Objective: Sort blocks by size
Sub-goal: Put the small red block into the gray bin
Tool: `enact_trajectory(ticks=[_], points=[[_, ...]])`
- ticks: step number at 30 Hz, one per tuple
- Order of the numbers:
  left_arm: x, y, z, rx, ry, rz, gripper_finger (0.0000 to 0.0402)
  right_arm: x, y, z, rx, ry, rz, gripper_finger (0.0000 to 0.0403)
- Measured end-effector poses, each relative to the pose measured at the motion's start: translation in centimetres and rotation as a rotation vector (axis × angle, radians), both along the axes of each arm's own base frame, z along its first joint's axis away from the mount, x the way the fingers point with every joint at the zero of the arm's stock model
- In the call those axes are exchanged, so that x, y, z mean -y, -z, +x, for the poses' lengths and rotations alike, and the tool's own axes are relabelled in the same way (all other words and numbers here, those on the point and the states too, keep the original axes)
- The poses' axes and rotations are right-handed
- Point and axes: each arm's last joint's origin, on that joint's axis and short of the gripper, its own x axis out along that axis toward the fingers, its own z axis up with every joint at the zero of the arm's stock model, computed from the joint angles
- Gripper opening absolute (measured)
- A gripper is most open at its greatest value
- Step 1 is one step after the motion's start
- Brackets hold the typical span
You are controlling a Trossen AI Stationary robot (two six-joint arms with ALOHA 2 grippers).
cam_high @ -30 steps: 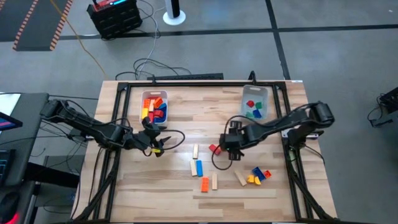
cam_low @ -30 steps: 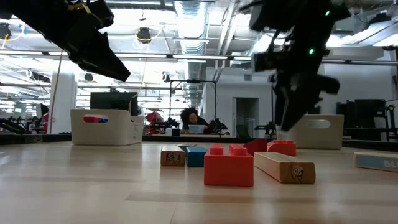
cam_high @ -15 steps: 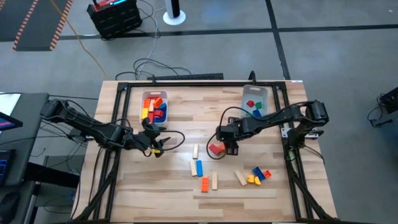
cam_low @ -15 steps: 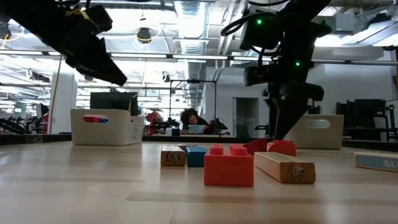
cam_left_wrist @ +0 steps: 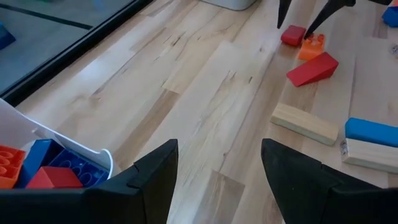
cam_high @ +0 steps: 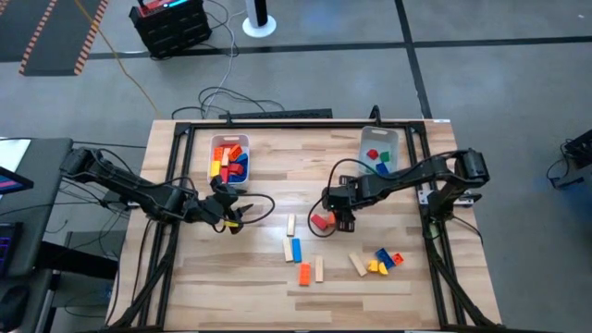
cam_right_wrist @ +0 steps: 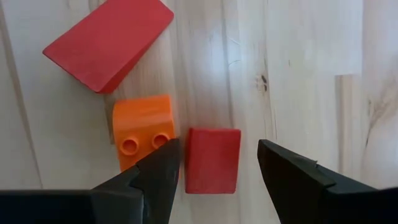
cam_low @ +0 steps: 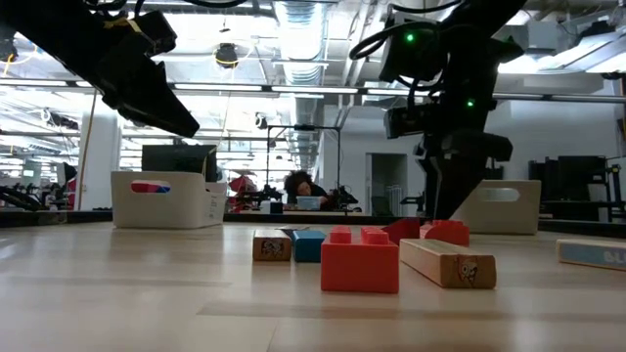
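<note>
Left bin [cam_high: 229,159]: at 10 o'clock on the tabletop [cam_high: 277,176], heaped red, orange, blue, yellow blocks [cam_high: 228,163].
Right bin [cam_high: 379,151]: at 1 o'clock, a few red, green, blue pieces.
Writing: none legible.
Left gripper [cam_high: 235,218]: fingers apart, empty.
Right gripper [cam_right_wrist: 214,163]: fingers spread astride a small red block [cam_right_wrist: 213,160].

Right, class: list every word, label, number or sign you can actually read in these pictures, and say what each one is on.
No text can be read in any view.
Tan block: small dark printed mark on its end, too blurred to read.
Second tan block: similar mark, unreadable.
Bin: red and blue label, no legible words.
Block: tiny edge print, unreadable.
</note>
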Motion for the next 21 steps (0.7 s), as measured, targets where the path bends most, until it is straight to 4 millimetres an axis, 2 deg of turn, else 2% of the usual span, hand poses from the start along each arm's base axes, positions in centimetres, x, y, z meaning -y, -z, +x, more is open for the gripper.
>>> enact_trajectory(ticks=[11,21], points=[[0.0,0.0,0.0,0.000,0.001,-0.001,0.0224,1.3,0.0,0.0,0.005,0.045,0.054,0.0250],[0.0,0.0,0.0,-0.002,0.013,-0.010,0.0224,1.2,0.1,-0.3,-0.025,0.082,0.104,0.0249]])
